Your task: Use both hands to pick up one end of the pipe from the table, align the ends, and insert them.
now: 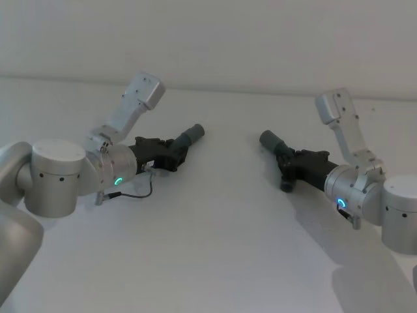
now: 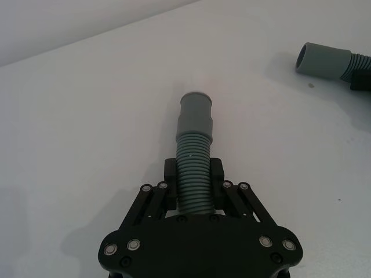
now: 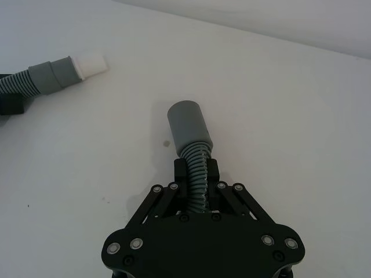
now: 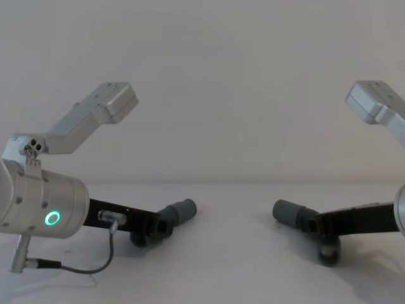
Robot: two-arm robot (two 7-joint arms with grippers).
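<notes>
1. Two silver arms come in at the lower corners of the head view, the left arm (image 1: 62,176) and the right arm (image 1: 365,195). A thin black cable (image 1: 133,192) loops under the left wrist.
2. Centre left in the head view, the left claw (image 1: 174,153) is clamped on the left pipe piece (image 2: 193,156). In the left wrist view both fingers (image 2: 169,174) press against the ribbed middle from either side.
3. Centre right in the head view, the right claw (image 1: 287,168) grips the right pipe piece (image 3: 197,165) in the same way. Its fingers (image 3: 181,171) are closed on the ribs just behind the smooth end.
4. Beyond the left claw, the left cuff (image 1: 192,135) sticks out free and points toward the upper middle of the frame. In the chest view it tips upward.
5. Beyond the right claw, the right cuff (image 1: 270,139) also sticks out free and slants toward the upper middle, with its open mouth facing the other piece.
6. Between the two cuffs lies a stretch of white tabletop (image 1: 221,248). The ends are well apart and not touching, and they sit at an angle to each other rather than in one line.
7. Farthest back, a plain pale wall (image 1: 215,32) rises behind the tabletop's rear edge.
</notes>
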